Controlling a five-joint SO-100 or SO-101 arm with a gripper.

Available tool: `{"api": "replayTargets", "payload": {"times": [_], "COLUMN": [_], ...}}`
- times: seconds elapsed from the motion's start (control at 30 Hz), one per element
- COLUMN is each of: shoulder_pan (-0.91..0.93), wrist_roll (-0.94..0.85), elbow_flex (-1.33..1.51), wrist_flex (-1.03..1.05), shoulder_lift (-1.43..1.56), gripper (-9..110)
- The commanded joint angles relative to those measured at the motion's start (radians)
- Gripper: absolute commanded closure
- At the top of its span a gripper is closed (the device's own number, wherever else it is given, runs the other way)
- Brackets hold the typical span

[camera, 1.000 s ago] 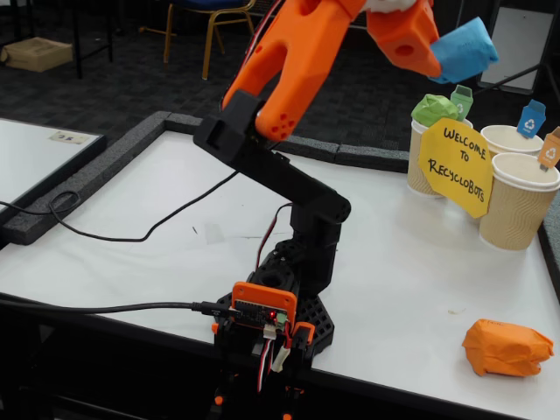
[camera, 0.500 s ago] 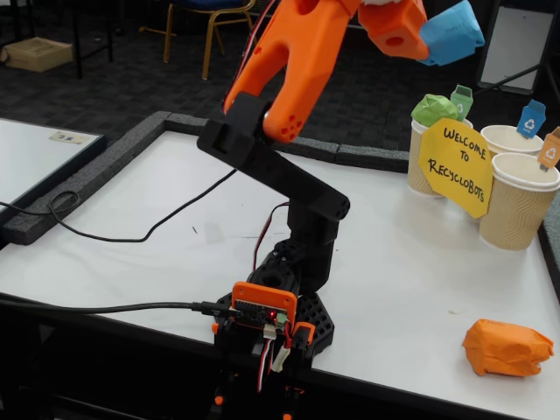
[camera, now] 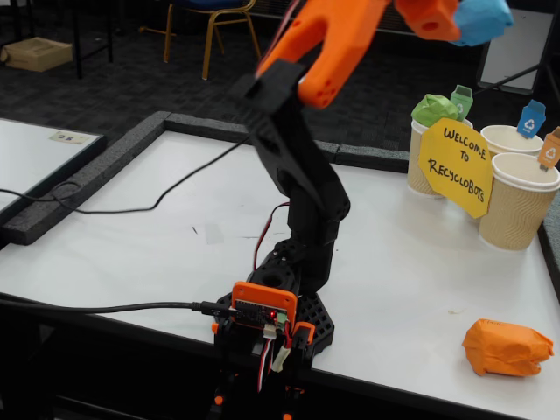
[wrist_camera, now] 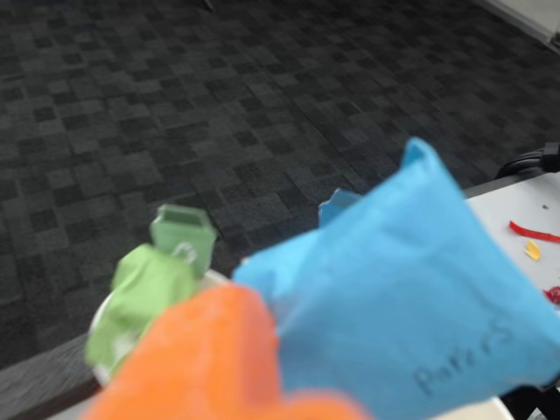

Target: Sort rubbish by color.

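You have the crumpled blue paper wad (camera: 480, 19) pinched in the orange two-finger gripper (camera: 455, 24), high above the table (camera: 157, 236) near the fixed view's top edge. The wrist view shows the wad (wrist_camera: 411, 306) bulging past one orange finger (wrist_camera: 210, 359).

Handling, judged: light, soft, compressible; creases give purchase, so grip across its middle, not a loose corner.

The crumpled green paper wad (camera: 435, 109) sits in the rear-left beige ribbed paper cup (camera: 422, 171). The crumpled orange paper wad (camera: 507, 347) lies on the table at front right, well apart.

Obstacles: the yellow "Welcome to Recyclobots" sign (camera: 456, 164) fronts the cups, and small coloured tags (camera: 531, 119) stand at the rims. Descend from above to clear them.
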Motion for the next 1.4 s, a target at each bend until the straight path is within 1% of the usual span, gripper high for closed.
{"api": "replayTargets", "payload": {"times": [0.0, 0.23, 0.5, 0.7, 0.97, 1.2, 1.37], "shoulder_pan": [0.051, 0.087, 0.089, 0.091, 0.097, 0.101, 0.109], "wrist_roll": [0.008, -0.051, -0.321, -0.451, -0.571, -0.687, -0.729], "elbow_flex": [-0.152, -0.209, -0.23, -0.313, -0.42, -0.453, -0.459], "wrist_flex": [-0.123, -0.209, -0.295, -0.362, -0.486, -0.598, -0.664], "shoulder_lift": [-0.097, -0.276, -0.408, -0.515, -0.678, -0.802, -0.868], "gripper": [101, 101, 101, 101, 101, 101, 101]}}
